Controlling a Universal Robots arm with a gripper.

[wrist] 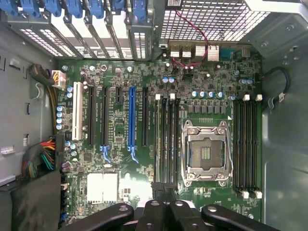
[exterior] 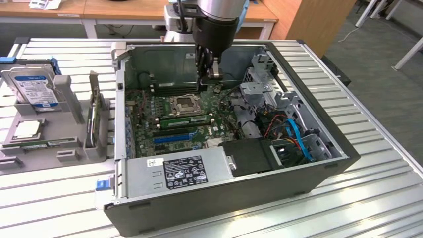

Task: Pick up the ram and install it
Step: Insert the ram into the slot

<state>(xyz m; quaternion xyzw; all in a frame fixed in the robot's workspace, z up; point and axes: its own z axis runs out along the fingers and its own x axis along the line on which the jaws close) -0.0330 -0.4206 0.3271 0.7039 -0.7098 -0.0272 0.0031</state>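
In the exterior view the open computer case [exterior: 264, 198] lies on a table of silver metal slats [exterior: 377, 198]. At twelve o'clock of it stand wooden desks [exterior: 132, 7], and at two o'clock there is grey floor [exterior: 380, 54]. The gripper [exterior: 213, 75] hangs inside the case, at one o'clock of the processor socket [exterior: 183, 104]. Its fingertips [wrist: 159, 191] are clenched together, with nothing seen between them. The ram [exterior: 185, 119] stands in a slot at six o'clock of the socket, just beside it.
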